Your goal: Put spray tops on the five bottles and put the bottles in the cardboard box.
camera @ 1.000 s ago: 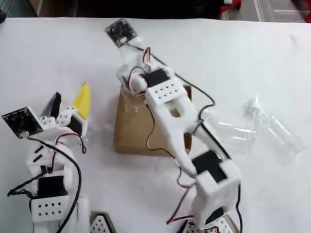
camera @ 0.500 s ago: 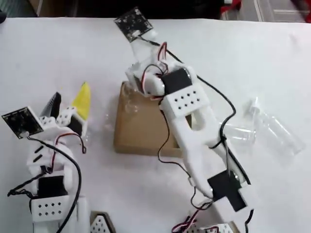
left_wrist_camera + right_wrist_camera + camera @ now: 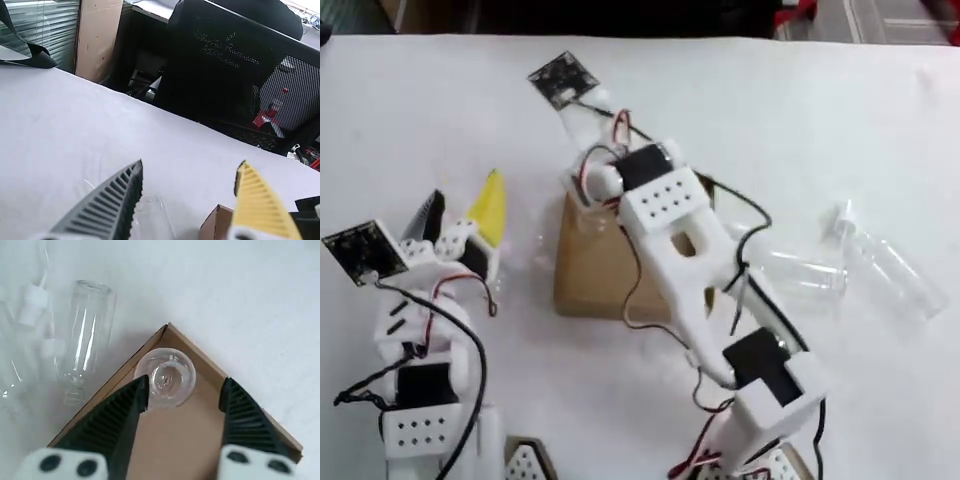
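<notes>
The cardboard box [image 3: 592, 270] lies mid-table. My right gripper [image 3: 185, 384] hangs open over its far left corner, where a clear bottle [image 3: 165, 376] stands upright inside the box [image 3: 195, 440], seen from above between the black fingers [image 3: 120, 420]. It carries no spray top. Just outside that corner lie another clear bottle [image 3: 85, 347] and a white spray top [image 3: 36, 299]. My left gripper [image 3: 465, 192] rests open left of the box, with nothing between its grey finger [image 3: 110, 205] and its yellow one.
Right of the box a clear bottle [image 3: 802, 274] lies on its side, and beyond it another bottle [image 3: 895, 272] with a white spray top [image 3: 842, 220]. The right arm [image 3: 665, 195] covers much of the box. An office chair [image 3: 235, 65] stands past the table's far edge.
The right arm stretched farther out past the box's far edge half a second ago and has come back over the far left corner. The left arm has kept still.
</notes>
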Controlling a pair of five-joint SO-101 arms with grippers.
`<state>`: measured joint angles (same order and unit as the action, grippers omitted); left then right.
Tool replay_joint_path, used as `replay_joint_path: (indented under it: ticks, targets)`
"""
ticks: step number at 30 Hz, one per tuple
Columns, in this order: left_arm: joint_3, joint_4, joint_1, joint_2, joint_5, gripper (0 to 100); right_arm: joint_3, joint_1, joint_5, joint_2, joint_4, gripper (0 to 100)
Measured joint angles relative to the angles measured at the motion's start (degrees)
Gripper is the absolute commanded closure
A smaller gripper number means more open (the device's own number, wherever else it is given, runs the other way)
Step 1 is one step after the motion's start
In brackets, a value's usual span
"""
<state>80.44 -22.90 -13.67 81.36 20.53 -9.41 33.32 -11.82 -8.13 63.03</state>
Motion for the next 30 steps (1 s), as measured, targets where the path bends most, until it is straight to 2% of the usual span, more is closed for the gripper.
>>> replay_joint_path:
  ticks: [6,12,21,30]
  targets:
    - [0.0,0.0,0.0,0.0,0.0,72,0.0,-0.09,0.44,-1.05,0.0,79.5]
    - [0.0,0.0,0.0,0.0,0.0,72,0.0,0.35,0.44,-1.23,-0.09,93.8]
    - [0.0,0.0,0.0,0.0,0.0,72,0.0,0.26,0.44,-1.23,-0.09,88.5]
    - [0.0,0.0,0.0,0.0,0.0,72,0.0,0.18,0.44,-2.29,-2.29,88.7]
